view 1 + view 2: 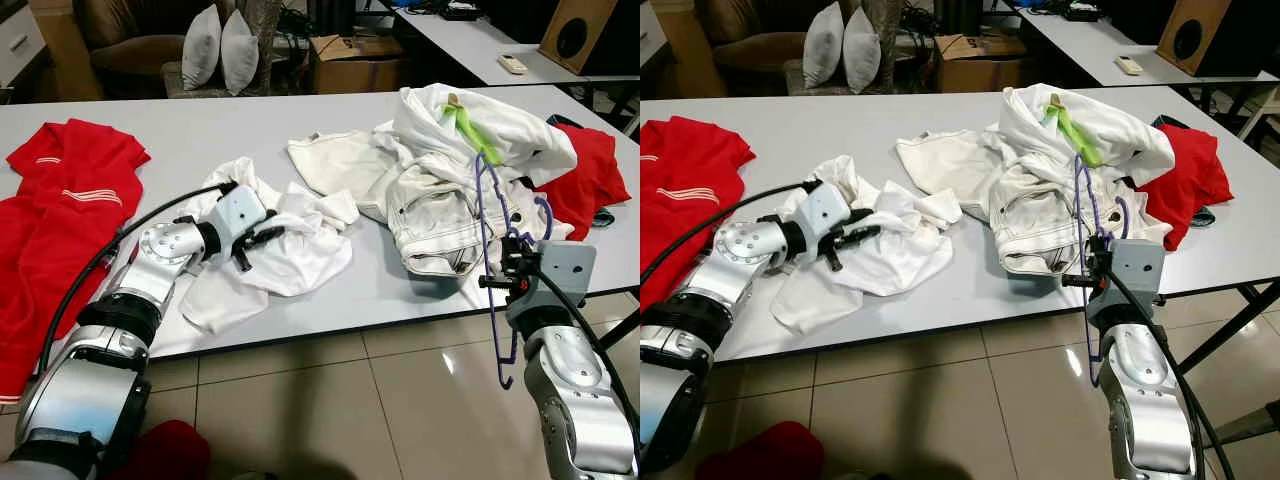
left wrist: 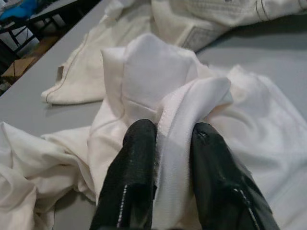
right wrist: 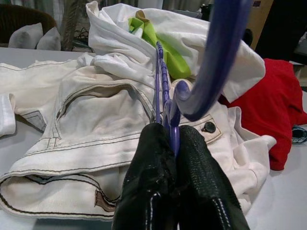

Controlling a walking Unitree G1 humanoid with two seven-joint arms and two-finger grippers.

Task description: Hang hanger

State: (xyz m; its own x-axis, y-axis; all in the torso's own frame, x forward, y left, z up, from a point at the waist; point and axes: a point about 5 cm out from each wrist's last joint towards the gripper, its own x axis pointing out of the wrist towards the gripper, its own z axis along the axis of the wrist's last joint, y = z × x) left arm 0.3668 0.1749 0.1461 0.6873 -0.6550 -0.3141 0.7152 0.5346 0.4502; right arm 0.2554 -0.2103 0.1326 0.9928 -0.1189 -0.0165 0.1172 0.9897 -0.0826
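Note:
A purple plastic hanger (image 1: pixel 489 250) stands upright at the table's front right edge, with my right gripper (image 1: pixel 512 262) shut on it; in the right wrist view the fingers (image 3: pixel 153 177) pinch the purple hanger (image 3: pixel 165 96). My left gripper (image 1: pixel 262 239) lies over a crumpled white shirt (image 1: pixel 290 245) near the front left. Its fingers (image 2: pixel 136 163) are parted around a fold of the white shirt (image 2: pixel 172 120). A pile of cream-white clothes (image 1: pixel 440 190) with a piece of green cloth (image 1: pixel 470 130) on top lies behind the purple hanger.
Red garments lie at the table's left (image 1: pixel 70 210) and right (image 1: pixel 590 180) ends, and one on the floor (image 1: pixel 160 450). The grey table's (image 1: pixel 200 130) front edge runs past both arms. Cushions (image 1: pixel 220 45), a cardboard box (image 1: pixel 355 60) and another table stand behind.

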